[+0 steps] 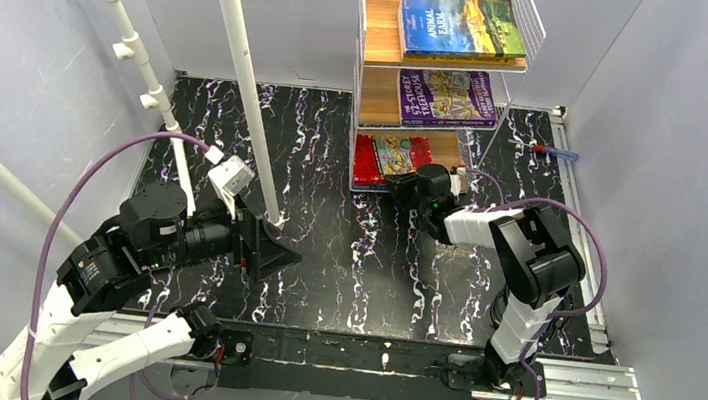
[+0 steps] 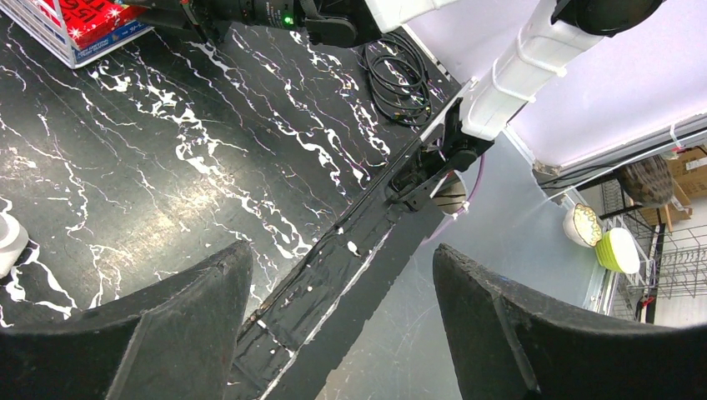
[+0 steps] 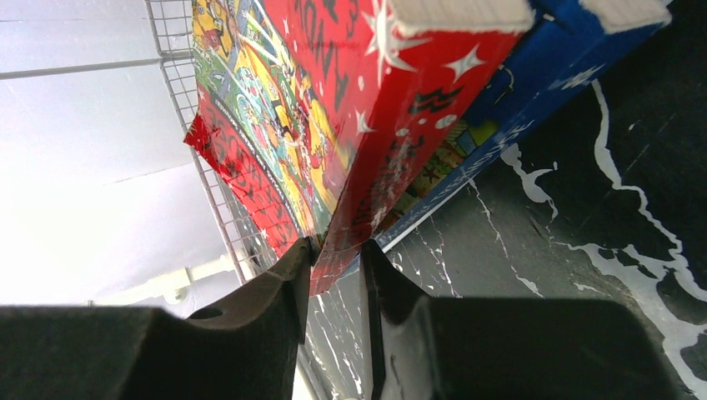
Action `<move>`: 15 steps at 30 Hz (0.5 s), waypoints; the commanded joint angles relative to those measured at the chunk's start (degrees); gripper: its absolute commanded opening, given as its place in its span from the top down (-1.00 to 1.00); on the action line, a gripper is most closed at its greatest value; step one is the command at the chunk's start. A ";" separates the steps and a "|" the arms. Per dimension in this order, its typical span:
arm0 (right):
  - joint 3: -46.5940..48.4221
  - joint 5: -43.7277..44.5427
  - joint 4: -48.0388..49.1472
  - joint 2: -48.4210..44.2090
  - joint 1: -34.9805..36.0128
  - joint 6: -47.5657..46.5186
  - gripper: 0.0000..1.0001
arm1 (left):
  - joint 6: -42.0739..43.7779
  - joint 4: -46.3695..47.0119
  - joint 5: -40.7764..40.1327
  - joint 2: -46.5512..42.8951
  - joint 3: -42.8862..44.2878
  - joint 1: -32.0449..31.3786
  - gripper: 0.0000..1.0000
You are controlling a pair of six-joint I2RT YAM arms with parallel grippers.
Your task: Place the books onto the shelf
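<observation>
The right gripper (image 3: 335, 250) is clamped on the lower corner of the red book (image 3: 375, 125), its two dark fingers nearly together with the cover pinched between them. That book sits at the front of the bottom tier of the shelf (image 1: 382, 27), tilted, with a blue book (image 3: 534, 92) lying just under it and the white wire mesh close on one side. Up top lies the blue Animal Farm (image 1: 461, 23), and the purple Treehouse book (image 1: 447, 98) fills the middle board.

The left gripper (image 2: 342, 325) hangs over the near left of the table with its jaws wide apart and nothing between them. A tall white pole (image 1: 243, 77) rises right beside it, between that arm and the shelf. A small blue and red pen-like thing (image 1: 555, 152) lies by the right rail, and a coil of black cable (image 2: 400, 75) rests near the right arm's base.

The table (image 1: 371, 282) is black with white marble veins, boxed in by pale walls. Past its edge a green bowl (image 2: 617, 250) sits on a wire rack.
</observation>
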 commanded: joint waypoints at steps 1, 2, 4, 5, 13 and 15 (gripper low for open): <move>2.05 -1.21 3.52 0.84 0.54 -0.83 0.70 | 0.24 0.78 1.12 0.32 -0.18 -0.11 -0.54; 2.04 -1.31 3.76 0.93 0.56 -0.73 0.70 | 0.20 0.79 1.11 0.26 -0.18 -0.15 -0.54; 2.16 -1.55 4.12 1.34 0.66 -0.56 0.70 | 0.25 0.84 1.04 0.16 -0.26 -0.11 -0.54; 2.22 -1.69 4.36 1.62 0.70 -0.47 0.71 | 0.23 0.78 1.06 0.09 -0.27 -0.12 -0.54; 1.30 -1.72 6.03 1.53 1.84 0.64 0.75 | -0.08 0.78 1.01 0.10 -0.37 -0.09 -0.54; 1.30 -1.58 5.93 1.29 2.01 0.65 0.75 | -0.09 0.88 1.19 0.21 -0.35 -0.10 -0.54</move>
